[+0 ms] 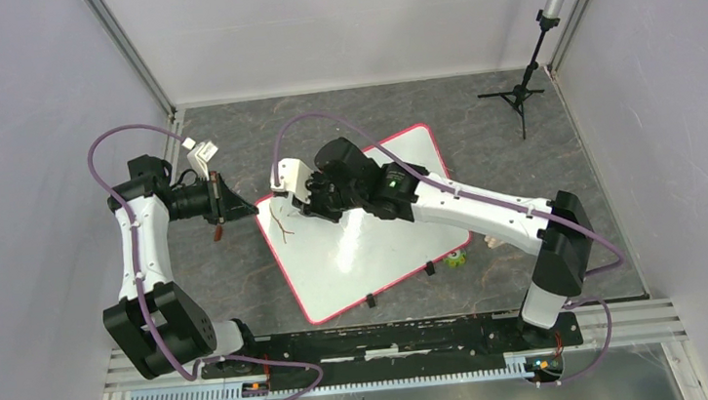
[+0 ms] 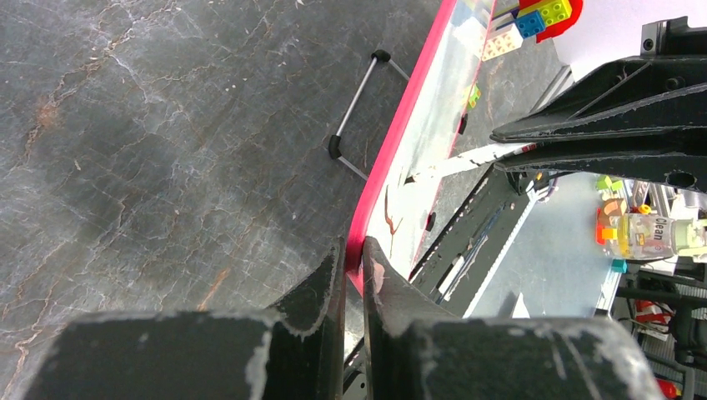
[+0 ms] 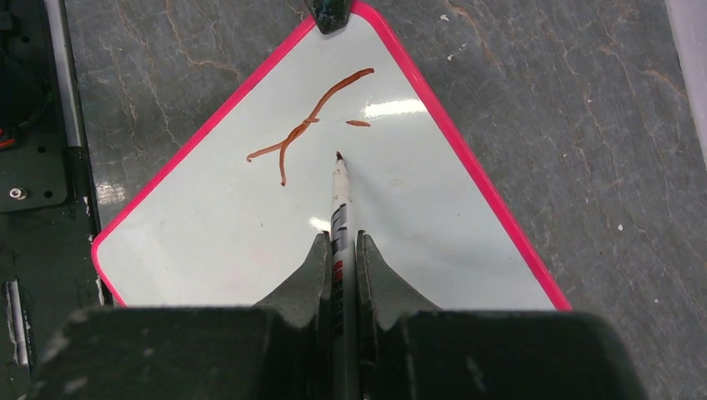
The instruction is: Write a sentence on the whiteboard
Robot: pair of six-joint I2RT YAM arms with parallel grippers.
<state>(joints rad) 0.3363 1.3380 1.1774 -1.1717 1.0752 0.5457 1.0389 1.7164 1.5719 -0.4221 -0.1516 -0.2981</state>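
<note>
The whiteboard [image 1: 374, 247] lies tilted on the dark table, glossy white with a red-pink border; it also shows in the right wrist view [image 3: 417, 225] and edge-on in the left wrist view [image 2: 400, 142]. My left gripper [image 2: 354, 260] is shut on its left corner edge, also seen from above [image 1: 243, 208]. My right gripper [image 3: 338, 246] is shut on a white marker [image 3: 340, 208] whose tip hovers at the board beside the sentence [image 3: 308, 129], only a first reddish-brown branching stroke and a short dash. From above the right gripper [image 1: 316, 204] is over the board's upper left, next to the stroke [image 1: 282, 226].
Two black clips [image 1: 428, 269] sit on the board's near long edge. A small green-yellow toy [image 1: 456, 259] lies by that edge. A black tripod stand [image 1: 521, 96] stands at the back right. White walls enclose the table.
</note>
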